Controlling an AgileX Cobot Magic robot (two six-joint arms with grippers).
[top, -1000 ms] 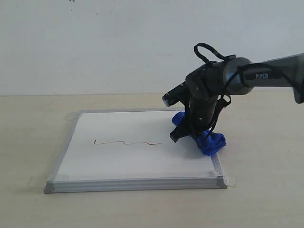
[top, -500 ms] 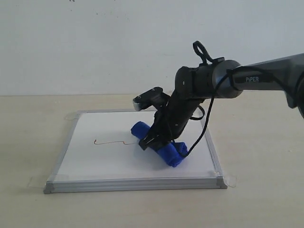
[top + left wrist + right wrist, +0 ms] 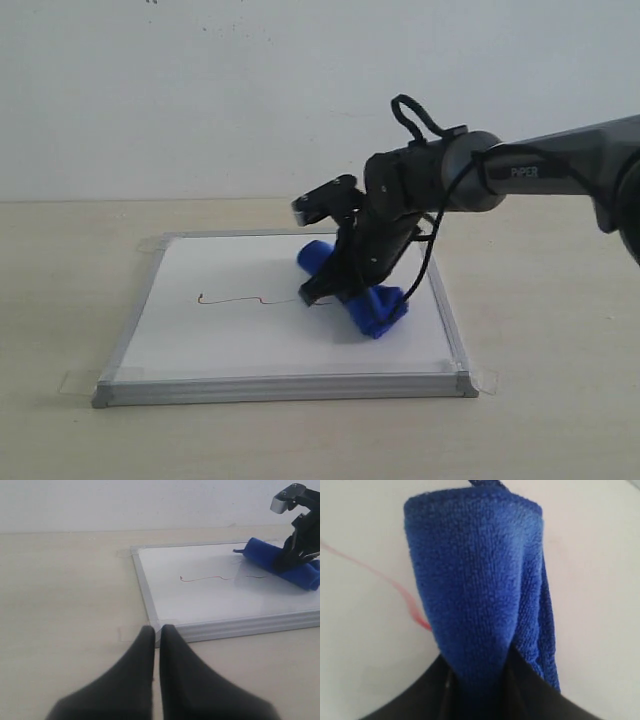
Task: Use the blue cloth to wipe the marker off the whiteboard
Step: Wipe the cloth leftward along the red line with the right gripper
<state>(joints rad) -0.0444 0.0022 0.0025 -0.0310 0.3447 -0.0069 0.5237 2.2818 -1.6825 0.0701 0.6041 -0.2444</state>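
Observation:
The whiteboard (image 3: 250, 340) lies flat on the table with its silver frame. A thin wavy red-brown marker line (image 3: 245, 300) crosses its middle. My right gripper (image 3: 330, 290) is shut on the blue cloth (image 3: 375, 305) and presses it onto the board at the line's right end. In the right wrist view the cloth (image 3: 475, 580) sticks out from between the jaws (image 3: 477, 680), with the red line (image 3: 395, 587) running under its edge. My left gripper (image 3: 156, 630) is shut and empty, just off a corner of the board (image 3: 210, 600). It faces the marker line (image 3: 210, 578) and the cloth (image 3: 280, 562).
Clear tape tabs (image 3: 487, 379) hold the board's corners to the beige table (image 3: 80, 260). A plain white wall stands behind. The right arm (image 3: 540, 170) reaches in from the right above the board's far right side.
The right gripper swept the cloth left from the board's right edge over the line's right end, then came back a little to the right. The left gripper's motion is not shown.

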